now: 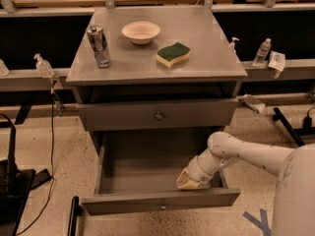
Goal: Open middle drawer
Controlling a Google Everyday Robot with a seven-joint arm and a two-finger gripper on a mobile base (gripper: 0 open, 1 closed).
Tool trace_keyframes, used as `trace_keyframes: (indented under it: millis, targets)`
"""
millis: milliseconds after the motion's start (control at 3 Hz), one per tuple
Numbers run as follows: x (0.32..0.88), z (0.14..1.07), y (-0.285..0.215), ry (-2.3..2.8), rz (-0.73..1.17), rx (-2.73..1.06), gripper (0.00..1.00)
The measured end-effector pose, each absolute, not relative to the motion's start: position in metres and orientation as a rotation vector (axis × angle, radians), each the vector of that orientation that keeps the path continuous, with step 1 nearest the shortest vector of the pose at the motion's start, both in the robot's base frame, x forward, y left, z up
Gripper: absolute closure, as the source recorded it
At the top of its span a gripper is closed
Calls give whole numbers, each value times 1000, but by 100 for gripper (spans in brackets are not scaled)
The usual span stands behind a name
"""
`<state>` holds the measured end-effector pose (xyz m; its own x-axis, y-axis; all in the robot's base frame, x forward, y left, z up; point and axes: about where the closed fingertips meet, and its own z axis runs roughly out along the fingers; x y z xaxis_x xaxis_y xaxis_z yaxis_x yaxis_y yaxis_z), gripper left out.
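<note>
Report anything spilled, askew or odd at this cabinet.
Nothing spilled or damaged. The middle drawer stands pulled far out, with the end effector low inside its right front corner. On top, the can stands upright near the bowl and sponge.
</note>
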<state>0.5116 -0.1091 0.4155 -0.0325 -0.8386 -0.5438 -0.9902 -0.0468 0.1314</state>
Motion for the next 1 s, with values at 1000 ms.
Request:
trace_keyframes:
  millis: [1000]
  targets:
    - [493, 425, -112, 1941, 764, -1981, 100]
